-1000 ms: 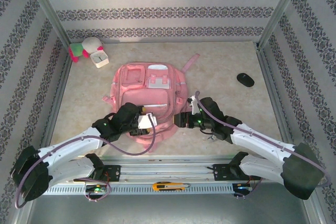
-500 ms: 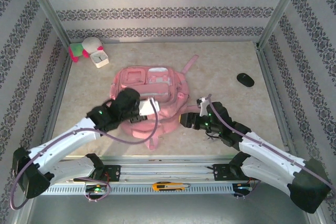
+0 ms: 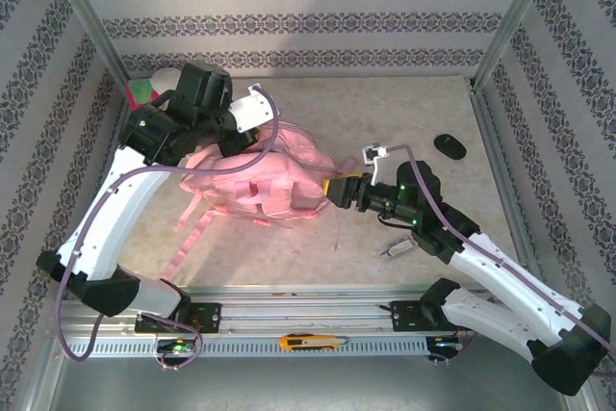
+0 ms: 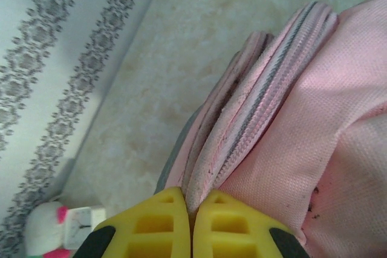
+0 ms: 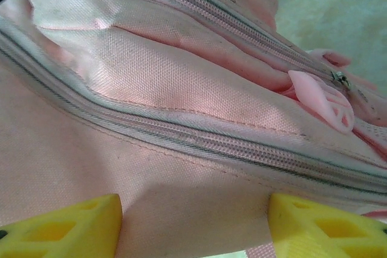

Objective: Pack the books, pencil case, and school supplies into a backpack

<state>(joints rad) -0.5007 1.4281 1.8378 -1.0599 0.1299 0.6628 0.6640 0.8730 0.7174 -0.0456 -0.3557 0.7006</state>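
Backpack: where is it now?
In the top view the backpack sits left of the table's centre, its edge pinched by the jaws of the left gripper.

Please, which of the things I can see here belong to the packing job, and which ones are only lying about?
Belong to the job:
large soft pink fabric backpack
small silver-grey gadget on the table

Only lying about:
black oval object
white square clock
white and pink plush toy
yellow utility knife

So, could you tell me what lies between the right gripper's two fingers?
Pink fabric of the backpack, crossed by a zip line, in the right wrist view.
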